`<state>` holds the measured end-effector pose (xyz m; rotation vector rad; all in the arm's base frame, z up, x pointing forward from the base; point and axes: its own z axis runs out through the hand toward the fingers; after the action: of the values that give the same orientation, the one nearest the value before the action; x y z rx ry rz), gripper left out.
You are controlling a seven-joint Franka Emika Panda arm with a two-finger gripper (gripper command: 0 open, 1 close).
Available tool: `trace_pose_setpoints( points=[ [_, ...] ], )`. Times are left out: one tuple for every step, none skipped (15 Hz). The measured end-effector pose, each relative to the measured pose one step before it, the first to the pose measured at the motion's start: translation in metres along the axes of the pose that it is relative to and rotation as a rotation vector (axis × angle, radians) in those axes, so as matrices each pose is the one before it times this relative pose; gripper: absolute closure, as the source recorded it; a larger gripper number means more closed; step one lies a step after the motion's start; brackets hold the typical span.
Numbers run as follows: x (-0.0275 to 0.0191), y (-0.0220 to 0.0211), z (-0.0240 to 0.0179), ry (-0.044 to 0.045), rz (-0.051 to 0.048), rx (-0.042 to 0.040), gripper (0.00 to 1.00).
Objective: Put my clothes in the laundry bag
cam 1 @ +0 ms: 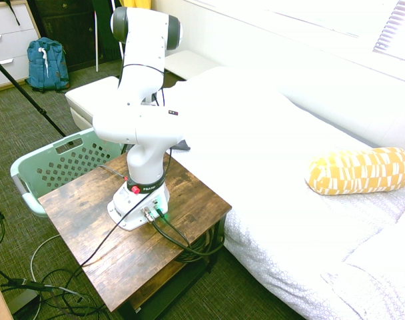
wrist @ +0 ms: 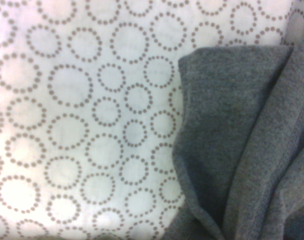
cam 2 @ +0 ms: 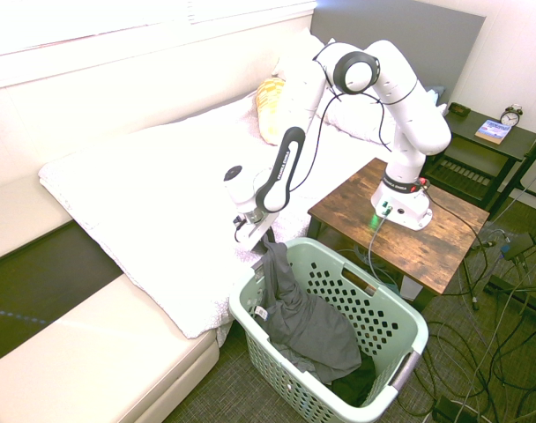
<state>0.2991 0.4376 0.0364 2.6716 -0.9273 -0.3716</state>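
The clothes (cam 2: 308, 322), a dark grey bundle, lie inside the pale mint-green laundry bag (cam 2: 409, 328) on the floor by the bed. One grey piece rises in a peak over the bag's far rim, right up to my gripper (cam 2: 263, 241). The gripper hangs at the bed's edge just above that rim, pointing down at the peak. Whether it grips the cloth does not show. Grey fabric (wrist: 242, 150) fills one side of the wrist view, over a white sheet with dotted circles (wrist: 92, 125). In the first exterior view the arm hides the gripper, and only part of the laundry bag (cam 1: 56, 167) shows.
A wooden side table (cam 2: 444, 242) stands beside the bag. The white bed (cam 2: 145, 203) carries a yellow patterned pillow (cam 1: 359, 170). A blue backpack (cam 1: 46, 63) sits on the floor near drawers. A nightstand holds an alarm clock (cam 2: 511, 115).
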Motion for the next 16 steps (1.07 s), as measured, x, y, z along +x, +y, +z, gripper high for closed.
trace_pose_setpoints(
  points=[
    [0.00000, -0.00035, -0.00023, -0.00044, -0.00112, -0.00072, 1.00],
    [-0.00015, -0.00017, -0.00016, -0.00129, -0.00083, -0.00025, 1.00],
    [-0.00022, -0.00083, -0.00168, -0.00073, -0.00109, 0.00326, 1.00],
    [-0.00028, -0.00138, -0.00519, 0.00119, -0.00094, 0.00960, 1.00],
    [-0.00085, -0.00152, -0.01155, 0.00290, -0.00197, 0.01952, 1.00],
    [-0.00306, -0.00128, -0.01974, 0.00355, -0.00560, 0.02866, 1.00],
    [-0.00781, 0.00018, -0.02630, 0.00476, -0.01351, 0.03388, 1.00],
    [-0.01376, 0.00294, -0.02946, 0.00981, -0.02098, 0.03855, 1.00],
    [-0.01925, 0.00694, -0.02343, 0.02051, -0.02466, 0.03072, 1.00],
    [-0.02706, 0.01163, -0.01751, 0.03899, -0.03798, 0.02254, 1.00],
    [-0.03563, 0.01765, -0.01075, 0.04493, -0.04541, 0.01301, 1.00],
    [-0.03529, 0.02037, -0.00739, 0.04515, -0.05207, 0.00477, 1.00],
    [-0.03481, 0.02176, -0.00542, 0.04904, -0.05788, -0.00111, 1.00],
    [-0.02609, 0.01701, -0.00405, 0.04818, -0.05131, -0.00346, 1.00],
    [-0.01885, 0.01220, -0.00224, 0.04073, -0.03873, -0.00467, 1.00],
    [-0.01116, 0.00701, -0.00008, 0.02256, -0.02639, -0.00587, 1.00]
  ],
)
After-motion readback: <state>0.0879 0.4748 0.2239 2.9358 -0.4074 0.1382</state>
